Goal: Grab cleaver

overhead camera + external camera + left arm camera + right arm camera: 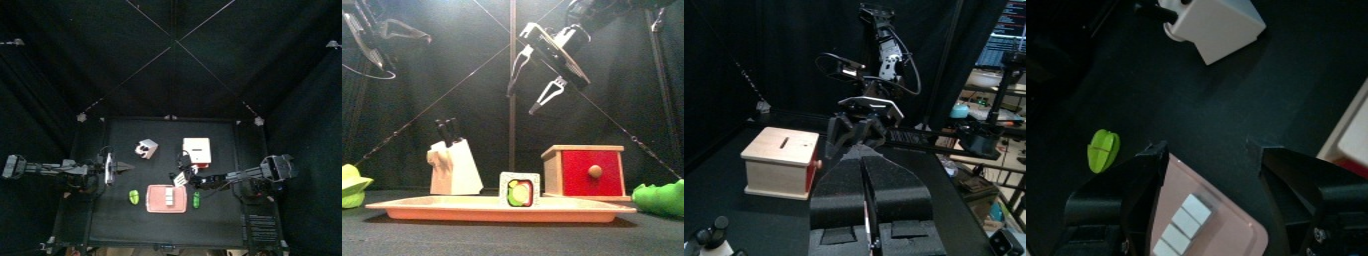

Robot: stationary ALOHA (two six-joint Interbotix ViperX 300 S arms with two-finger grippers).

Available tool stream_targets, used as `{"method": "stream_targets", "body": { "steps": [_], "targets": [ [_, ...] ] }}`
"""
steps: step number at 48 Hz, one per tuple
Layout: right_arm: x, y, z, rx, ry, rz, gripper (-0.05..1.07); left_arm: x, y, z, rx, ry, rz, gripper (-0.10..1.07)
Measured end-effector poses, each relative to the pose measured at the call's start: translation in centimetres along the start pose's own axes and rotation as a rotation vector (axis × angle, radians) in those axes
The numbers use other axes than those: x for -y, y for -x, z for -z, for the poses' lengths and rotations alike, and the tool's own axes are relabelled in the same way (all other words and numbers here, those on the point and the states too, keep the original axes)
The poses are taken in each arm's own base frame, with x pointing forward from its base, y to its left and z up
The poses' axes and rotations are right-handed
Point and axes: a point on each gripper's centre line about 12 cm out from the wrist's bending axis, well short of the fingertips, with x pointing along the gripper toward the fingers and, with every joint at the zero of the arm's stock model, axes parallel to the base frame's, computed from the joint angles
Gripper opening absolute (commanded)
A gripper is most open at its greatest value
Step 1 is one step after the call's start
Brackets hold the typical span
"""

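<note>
Meanwhile the right hand (pixel 1213 200) hangs spread apart above the pink tray (pixel 1200 215); the left hand (pixel 866 160) is pressed together, near the knife block (pixel 454 166).

We saw black curtains (pixel 80 60) hanging on every side of a small black table (pixel 120 135) — thin pale cords (pixel 201 60) crossed overhead between the pen's corners. Past a gap in the curtains lay a cluttered room with shelves (pixel 998 90) — details were unclear.
</note>
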Motion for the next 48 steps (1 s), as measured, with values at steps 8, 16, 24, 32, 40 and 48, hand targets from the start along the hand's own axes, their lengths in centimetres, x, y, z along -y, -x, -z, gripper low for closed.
{"method": "stream_targets", "body": {
  "steps": [8, 16, 24, 32, 40, 48],
  "targets": [
    [0.6, -0.7, -0.7, 0.032, 0.075, -0.046, 0.94, 0.0, 0.1, 0.2, -0.005, 0.009, -0.002, -0.02],
    [1.1, -1.0, -1.2, 0.077, 0.164, -0.051, 0.94, -0.4, 0.2, 0.6, -0.015, 0.072, -0.032, 0.01],
    [2.0, -0.7, -2.4, 0.143, 0.238, -0.03, 0.94, -0.9, 0.2, 0.9, -0.032, 0.175, -0.078, 0.24],
    [3.2, 0.0, -3.3, 0.193, 0.279, -0.004, 0.94, -1.0, 0.0, 0.7, -0.065, 0.236, -0.093, 0.56],
    [4.7, 0.4, -2.6, 0.188, 0.302, 0.02, 0.94, -0.3, -0.9, -1.0, -0.114, 0.266, -0.066, 0.73],
    [5.4, 1.4, -2.8, 0.208, 0.29, 0.032, 0.94, 0.4, -2.1, -3.3, -0.174, 0.276, -0.041, 0.73]
  ]
}}
